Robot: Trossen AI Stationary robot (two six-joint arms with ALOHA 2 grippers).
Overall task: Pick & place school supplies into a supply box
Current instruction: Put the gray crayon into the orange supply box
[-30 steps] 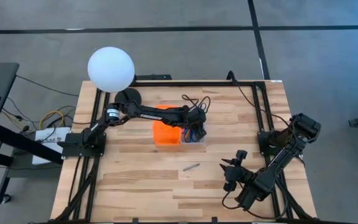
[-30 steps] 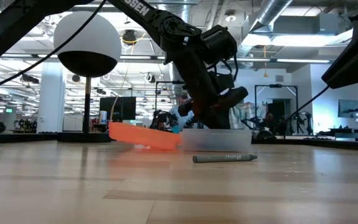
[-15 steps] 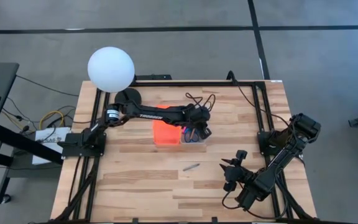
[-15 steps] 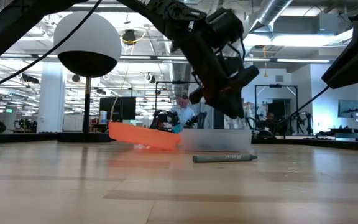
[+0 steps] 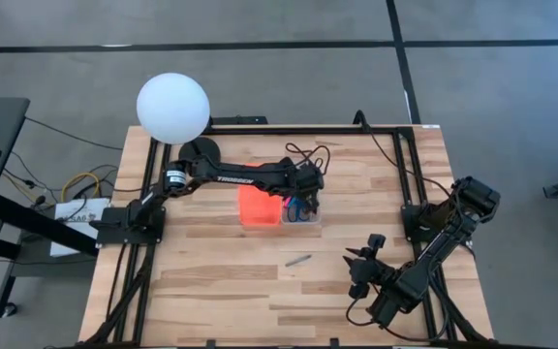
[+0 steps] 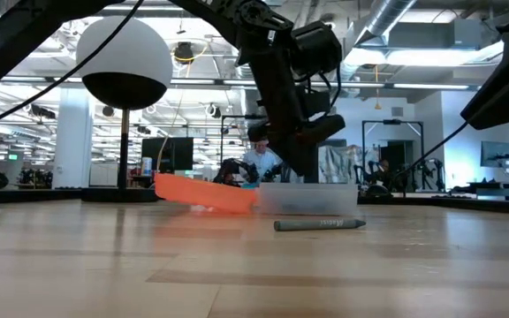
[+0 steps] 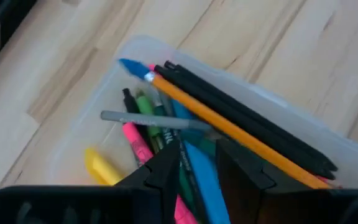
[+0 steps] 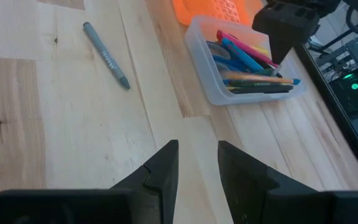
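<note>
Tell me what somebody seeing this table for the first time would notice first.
Probably the bright orange lid near the table's middle, beside the clear supply box crammed with colourful pens. The left gripper hangs right over that box. One grey marker lies alone on the wood nearer the front, and a big white globe lamp stands at the back left corner.

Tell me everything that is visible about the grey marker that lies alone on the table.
The grey marker is a thin, round stick, dull grey, with small dark lettering along its barrel and a cap-like end. It lies flat on the wooden table, apart from the clear supply box, on the side nearer the right arm. Nothing touches it: the right gripper hovers away from it, the left gripper is over the box.
</note>
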